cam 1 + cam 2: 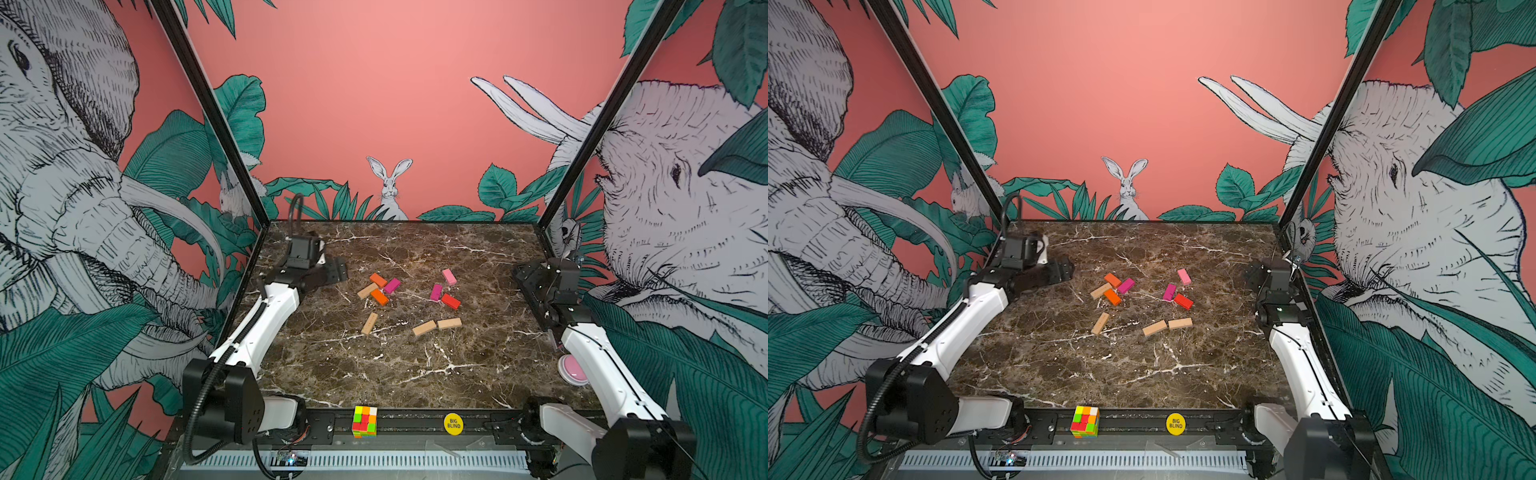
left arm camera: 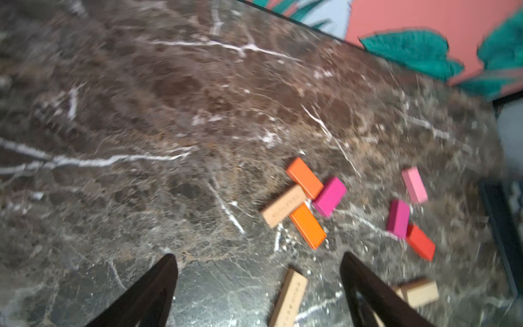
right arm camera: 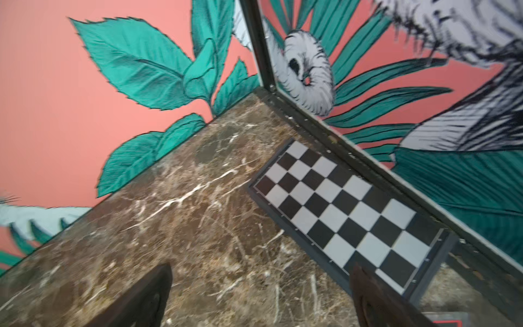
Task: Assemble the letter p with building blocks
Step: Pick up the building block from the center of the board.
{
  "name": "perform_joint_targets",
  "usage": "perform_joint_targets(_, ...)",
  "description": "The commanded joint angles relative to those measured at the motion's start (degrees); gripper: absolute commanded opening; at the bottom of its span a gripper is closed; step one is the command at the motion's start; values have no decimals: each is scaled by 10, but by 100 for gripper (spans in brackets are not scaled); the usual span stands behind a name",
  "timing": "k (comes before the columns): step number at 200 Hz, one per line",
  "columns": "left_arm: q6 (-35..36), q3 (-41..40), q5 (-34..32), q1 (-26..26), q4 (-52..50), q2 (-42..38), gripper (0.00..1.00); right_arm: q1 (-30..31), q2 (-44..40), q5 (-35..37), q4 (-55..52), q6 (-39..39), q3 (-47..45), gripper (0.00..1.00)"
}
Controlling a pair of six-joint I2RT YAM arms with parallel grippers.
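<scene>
The building blocks lie loose in the middle of the marble table (image 1: 374, 374). One cluster holds two orange blocks (image 1: 377, 279) (image 1: 379, 296), a magenta one (image 1: 392, 285) and a tan one (image 1: 367, 290). To its right are a pink block (image 1: 449, 276), a magenta one (image 1: 436, 292) and a red one (image 1: 451, 301). Nearer the front lie three tan blocks (image 1: 369, 323) (image 1: 424, 328) (image 1: 449, 323). My left gripper (image 1: 336, 270) (image 2: 258, 259) hovers open to the left of the cluster, holding nothing. My right gripper (image 1: 534, 272) (image 3: 261, 267) stands open and empty by the right wall.
A black-and-white chessboard (image 3: 348, 215) lies along the right wall, close to the right gripper. A multicoloured puzzle cube (image 1: 365, 421) and a yellow disc (image 1: 453, 424) sit on the front rail. A pink round object (image 1: 572, 370) rests at the right edge.
</scene>
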Motion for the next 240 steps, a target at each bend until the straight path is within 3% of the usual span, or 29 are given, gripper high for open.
perform_joint_targets(1, 64, 54, -33, -35, -128, 57, 91, 2, -21, -63, -7, -10, -15, 98)
perform_joint_targets(14, 62, 89, -12, -41, -146, 95, 90, 2, -30, -68, -16, -16, -19, 98)
perform_joint_targets(33, 23, 136, -39, -53, -161, 142, 90, 2, -38, -87, -25, -24, -26, 98)
perform_joint_targets(61, -75, 146, -13, -57, -131, 191, 82, 3, -44, -125, -10, -20, -43, 98)
perform_joint_targets(77, -86, 158, -11, -59, -111, 232, 74, 8, -36, -134, 3, -14, -53, 98)
perform_joint_targets(91, -55, 208, -19, -61, -142, 281, 66, 9, -29, -143, 3, -10, -54, 98)
perform_joint_targets(125, 34, 303, -83, -82, -213, 360, 67, 11, -31, -159, 2, -15, -54, 98)
perform_joint_targets(161, 90, 386, -94, -84, -256, 436, 63, 12, -32, -175, -1, -15, -58, 98)
perform_joint_targets(198, 185, 404, -129, -91, -268, 445, 73, 12, -31, -176, -7, -19, -64, 98)
perform_joint_targets(240, 225, 375, -54, -94, -252, 433, 90, 12, -23, -179, -8, -20, -64, 98)
